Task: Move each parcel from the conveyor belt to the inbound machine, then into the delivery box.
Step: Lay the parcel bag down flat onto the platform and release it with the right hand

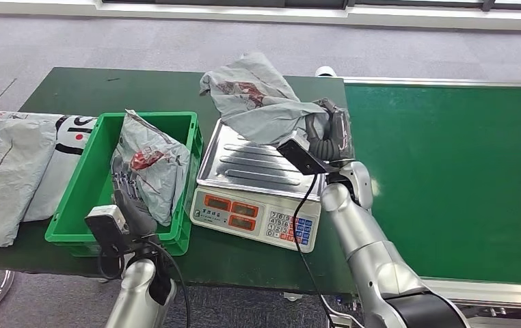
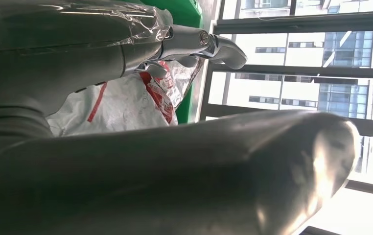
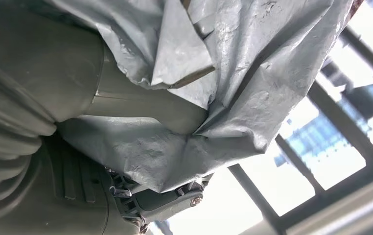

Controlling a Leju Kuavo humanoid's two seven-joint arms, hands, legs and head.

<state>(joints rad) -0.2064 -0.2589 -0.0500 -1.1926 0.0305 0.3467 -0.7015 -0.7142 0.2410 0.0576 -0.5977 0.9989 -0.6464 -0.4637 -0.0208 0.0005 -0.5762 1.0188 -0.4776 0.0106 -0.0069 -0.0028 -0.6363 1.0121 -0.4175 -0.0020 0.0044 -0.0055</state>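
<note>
We record a crumpled grey plastic parcel (image 1: 261,96), red-printed, grasped by our right hand (image 1: 326,130) and hanging over the scale (image 1: 254,188), a ribbed steel pan with an orange-and-blue keypad front. Second parcel (image 1: 150,167), same wrinkled film, stands upright in the green moulded crate (image 1: 186,225) just left of the scale. Our left hand (image 1: 131,215) is at the crate's near wall beside that parcel; it is open and holds nothing. Flat grey and white bags (image 1: 11,167) lie left of the crate. Green belt (image 1: 449,164) runs at right.
</note>
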